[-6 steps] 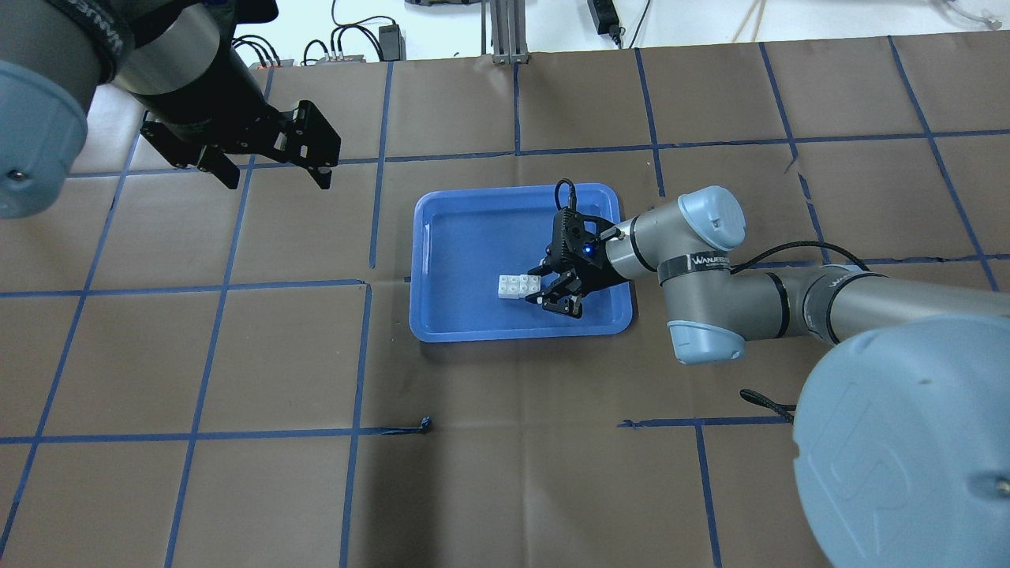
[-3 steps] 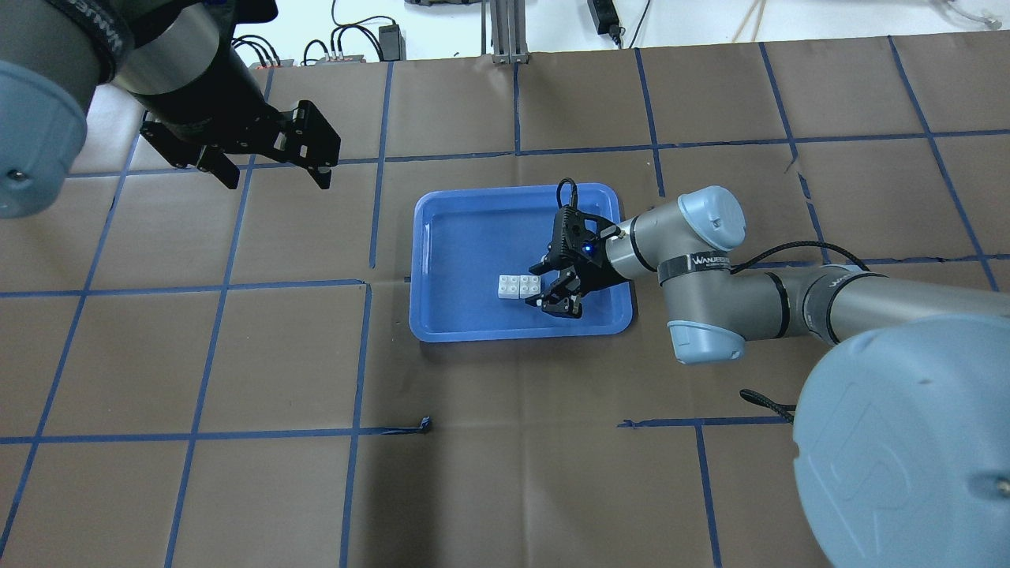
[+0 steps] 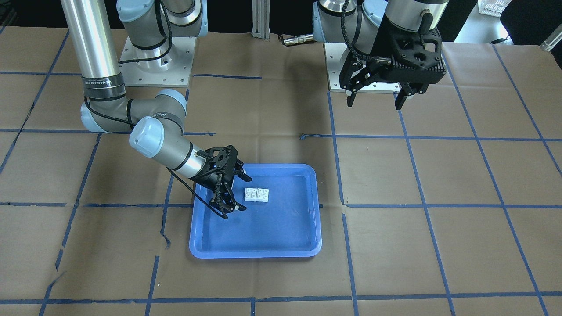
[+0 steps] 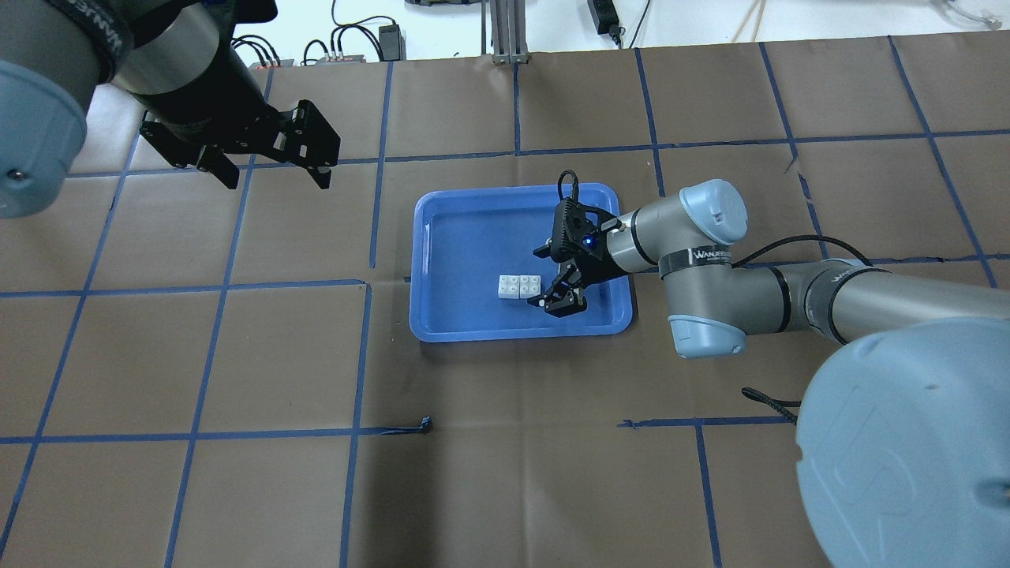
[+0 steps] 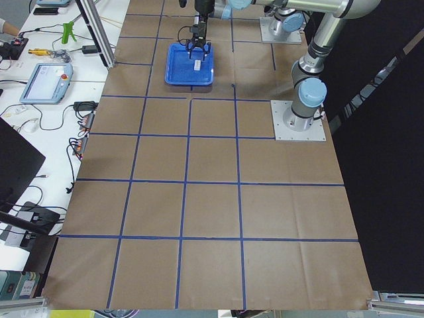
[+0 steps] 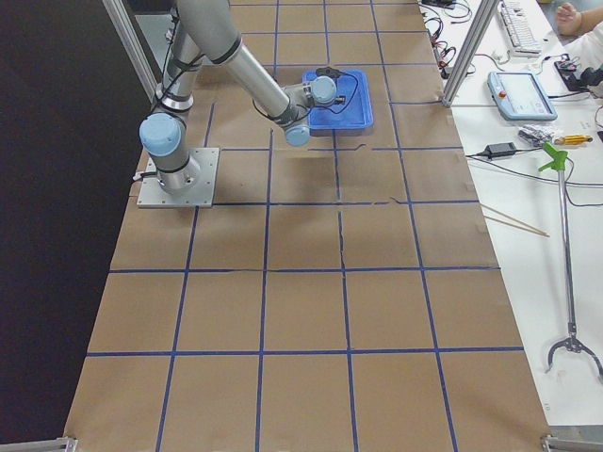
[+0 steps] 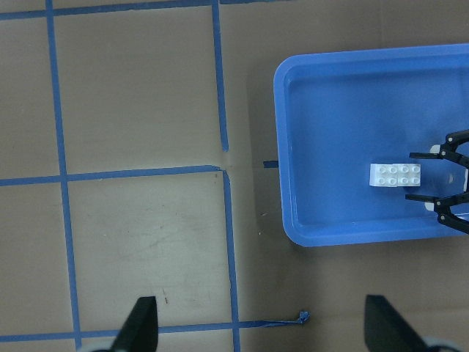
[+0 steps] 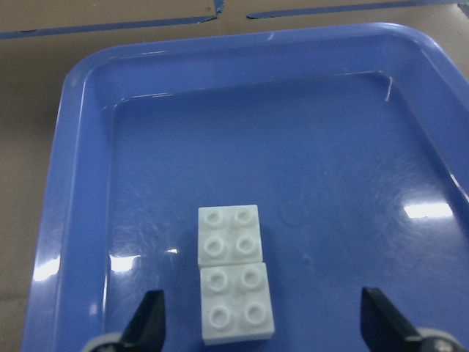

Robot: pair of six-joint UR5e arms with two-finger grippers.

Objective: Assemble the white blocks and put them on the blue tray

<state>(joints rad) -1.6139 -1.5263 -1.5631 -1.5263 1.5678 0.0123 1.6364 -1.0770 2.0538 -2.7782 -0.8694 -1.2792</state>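
The two white blocks [image 4: 519, 287] lie side by side, touching, studs up, on the bottom of the blue tray [image 4: 465, 237]. They also show in the front view [image 3: 256, 195], the left wrist view [image 7: 396, 175] and the right wrist view [image 8: 233, 271]. My right gripper [image 4: 543, 278] is open and empty, low over the tray, with its fingertips either side of the blocks' near end [image 8: 265, 323]. My left gripper [image 4: 278, 177] is open and empty, high over the table, far from the tray [image 3: 272, 232].
The tray [image 7: 330, 132] sits mid-table on brown paper with blue tape lines. A loose tape end [image 4: 426, 426] lies on the paper in front of it. Cables and power bricks [image 4: 390, 35] lie beyond the far edge.
My right gripper's jaws have spread a little wider and its wrist has shifted slightly. The blocks and my left arm have not moved.
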